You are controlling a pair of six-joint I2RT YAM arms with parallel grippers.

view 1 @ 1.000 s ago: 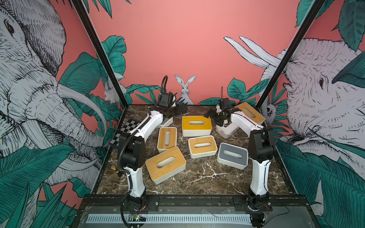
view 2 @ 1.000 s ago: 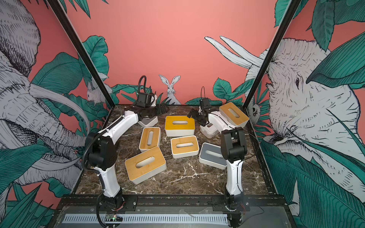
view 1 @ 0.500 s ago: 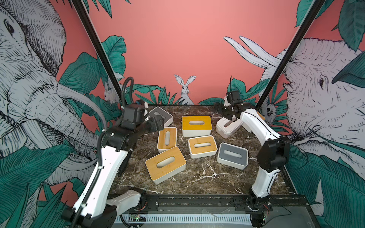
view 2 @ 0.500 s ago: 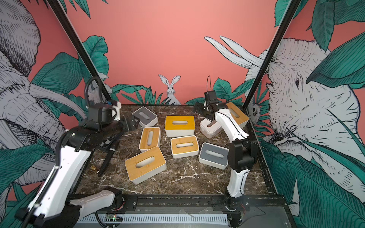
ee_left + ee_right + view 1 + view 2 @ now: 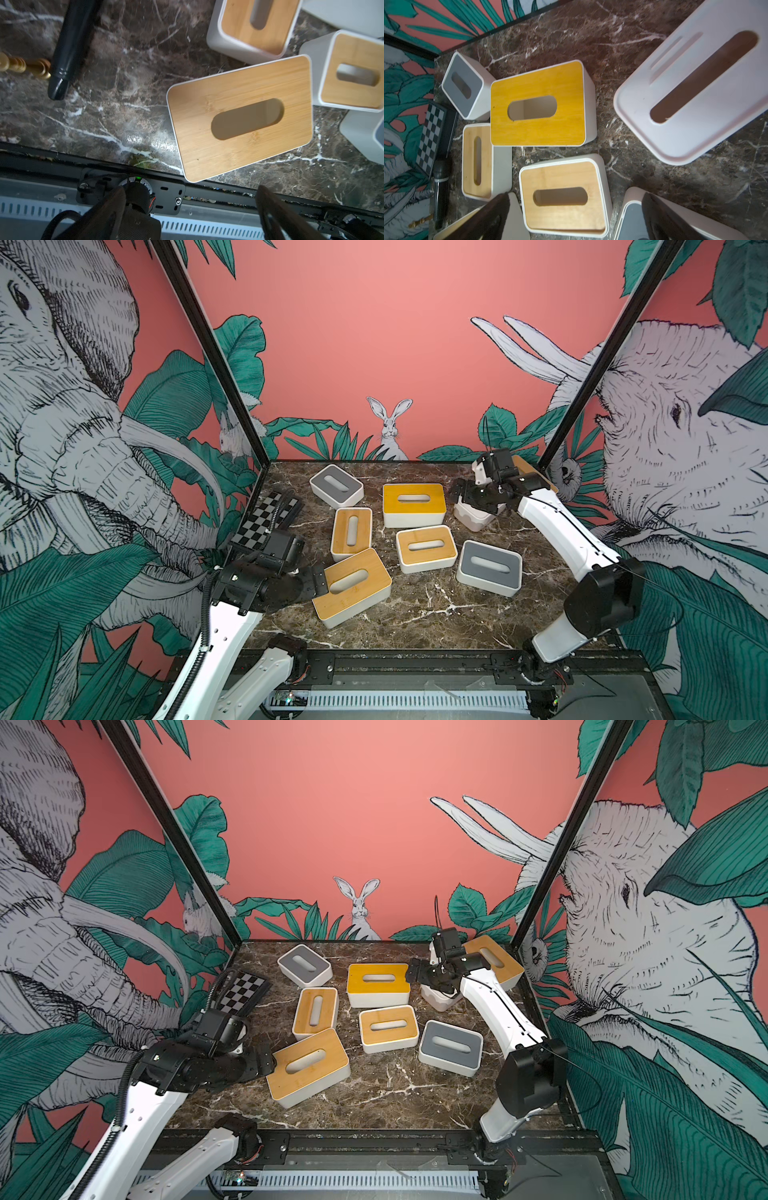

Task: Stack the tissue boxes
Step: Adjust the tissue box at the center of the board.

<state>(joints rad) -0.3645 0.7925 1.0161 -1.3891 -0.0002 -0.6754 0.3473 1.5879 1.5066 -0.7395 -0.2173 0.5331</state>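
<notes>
Several tissue boxes lie on the marble table. Bamboo-lidded ones are the front box, the upright-turned box and the middle box; a yellow-lidded box sits behind them. Grey-lidded boxes stand at the back left and at the right. My left gripper is open, empty, just off the front box's left end. My right gripper hovers open over a white box, seen clearly in the right wrist view. Another bamboo box sits behind the right arm.
A checkerboard panel lies flat on the table by the left wall. A black microphone-like stick and a gold chess piece lie on the table near the left wall. The black front rail borders the table.
My left arm swung from the back of the table to the front left and now hovers beside the front bamboo box. The right gripper stayed open over the white box, shifting slightly.
</notes>
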